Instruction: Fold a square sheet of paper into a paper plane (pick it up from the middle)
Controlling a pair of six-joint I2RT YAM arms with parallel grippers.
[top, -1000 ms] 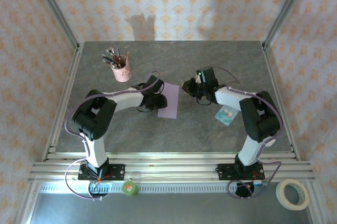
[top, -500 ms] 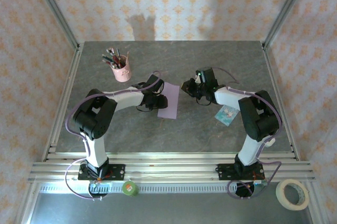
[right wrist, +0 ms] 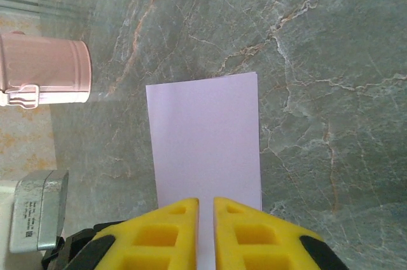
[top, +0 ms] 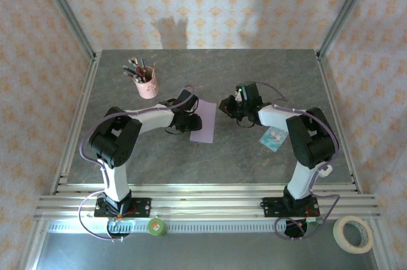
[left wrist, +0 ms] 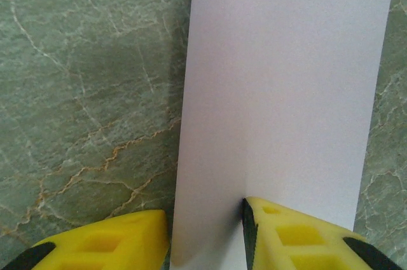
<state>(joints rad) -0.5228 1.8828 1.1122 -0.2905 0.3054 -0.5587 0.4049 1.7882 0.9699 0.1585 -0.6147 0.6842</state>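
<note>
The left gripper stands partly open at the bottom of its wrist view. Its two yellow fingers straddle the left long edge of the sheet of paper. One finger sits over the bare marble table and the other over the paper itself. Whether either pad presses down cannot be told, and nothing is clamped between them. The right gripper has its jaws drawn almost together, with only a thin slit between the yellow pads. It sits at the bottom of its own view, over the near short edge of the sheet. It neither touches nor pinches the paper. From above, the left gripper is at the sheet's left side and the right gripper is just beside its upper right corner. The sheet lies flat near the middle of the table. It is pale lilac, plain and smooth, and shows as a rectangle clearly longer than it is wide, with crisp straight edges. A pink pen cup stands to its upper left. A teal-and-white packet lies well apart to the right.
</note>
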